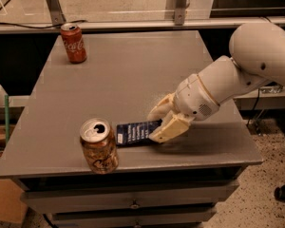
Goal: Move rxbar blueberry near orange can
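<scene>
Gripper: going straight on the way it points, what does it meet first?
The gripper, low near the table's front edge, points left. The rxbar blueberry, already at its tip, comes first; the orange can probably next.

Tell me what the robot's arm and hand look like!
The arm is white, fat and rounded like a tube. Its gripper, at the rxbar blueberry near the front of the table, has two chunky cream-yellow fingers.

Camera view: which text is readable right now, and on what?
"Coca-Cola": white script on the red can.
Orange can: dark script, cannot be read.
Bar: white print, too small to read.
Gripper, at the bar's right end: no text.
</scene>
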### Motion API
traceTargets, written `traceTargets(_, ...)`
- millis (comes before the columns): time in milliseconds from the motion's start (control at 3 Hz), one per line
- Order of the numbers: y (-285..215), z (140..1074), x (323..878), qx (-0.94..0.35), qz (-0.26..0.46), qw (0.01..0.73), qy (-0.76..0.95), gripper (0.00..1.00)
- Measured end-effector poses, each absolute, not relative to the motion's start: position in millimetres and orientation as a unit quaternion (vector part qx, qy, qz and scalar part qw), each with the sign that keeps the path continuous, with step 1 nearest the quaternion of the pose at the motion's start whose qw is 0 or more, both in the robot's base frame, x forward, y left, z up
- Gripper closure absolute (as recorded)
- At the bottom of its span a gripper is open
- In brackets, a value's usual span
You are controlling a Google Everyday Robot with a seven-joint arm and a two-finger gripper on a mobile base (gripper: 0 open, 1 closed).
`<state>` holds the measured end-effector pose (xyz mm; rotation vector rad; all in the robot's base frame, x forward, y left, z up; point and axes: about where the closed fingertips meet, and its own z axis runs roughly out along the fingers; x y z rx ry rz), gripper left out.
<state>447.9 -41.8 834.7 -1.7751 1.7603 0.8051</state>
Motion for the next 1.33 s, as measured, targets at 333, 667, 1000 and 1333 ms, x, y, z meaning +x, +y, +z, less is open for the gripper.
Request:
traceTargets(333,-40.3,834.6,451.0,-0.658,0.293,0.253,0.646,0.14)
traceTargets(667,-41.1,834.9,454.0,-0.658,0.292,0.252,0.647,0.00)
traceTargets(1000,-45.5,837.0,458.6,-0.654,0.289,0.253,0.652,0.00)
traceTargets(1333,-66.0,849.6,480.9,-0.630,0.274,0.283,0.669,0.00)
